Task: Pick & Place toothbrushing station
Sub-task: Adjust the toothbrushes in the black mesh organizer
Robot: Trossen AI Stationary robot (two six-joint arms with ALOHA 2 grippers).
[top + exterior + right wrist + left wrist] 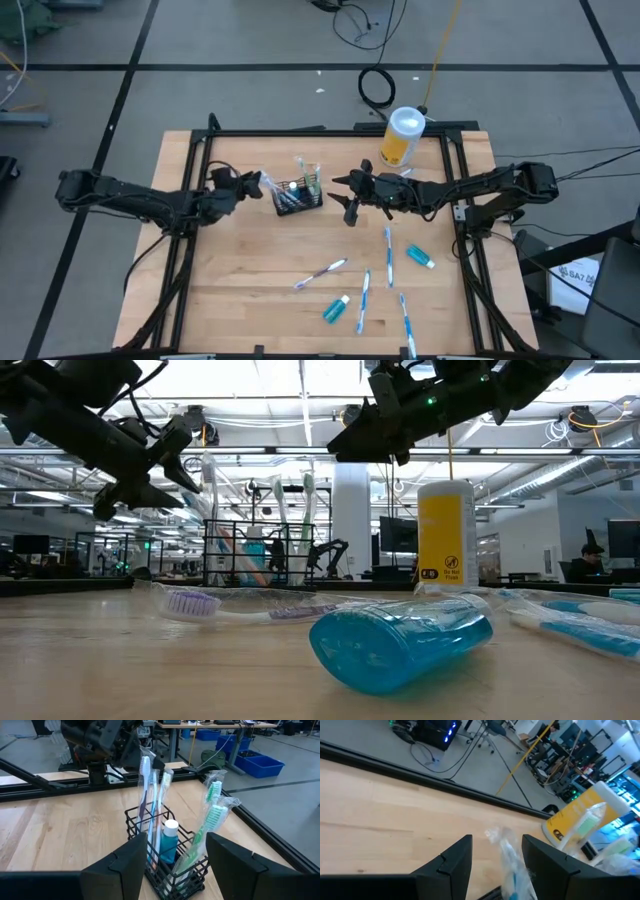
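The black wire-mesh caddy (298, 196) stands on its base on the wooden table, at mid-table. Upright in it are wrapped toothbrushes (146, 790) and a teal tube (170, 840). My left gripper (262, 186) hovers open just left of the caddy. In its wrist view a wrapped toothbrush (512, 865) shows beyond the gap between the fingers. My right gripper (345, 200) hovers open just right of the caddy, pointing at it, with nothing between its fingers. More toothbrushes (320, 273) (387, 250) and teal tubes (420, 257) (336, 308) lie flat nearer the table's front edge.
A yellow canister with a white lid (402, 137) stands at the far edge, right of centre. Toothbrushes (364, 298) (406, 320) lie near the front right. Black frame rails (190, 250) border the table's left and right sides. Bare wood spreads at the front left.
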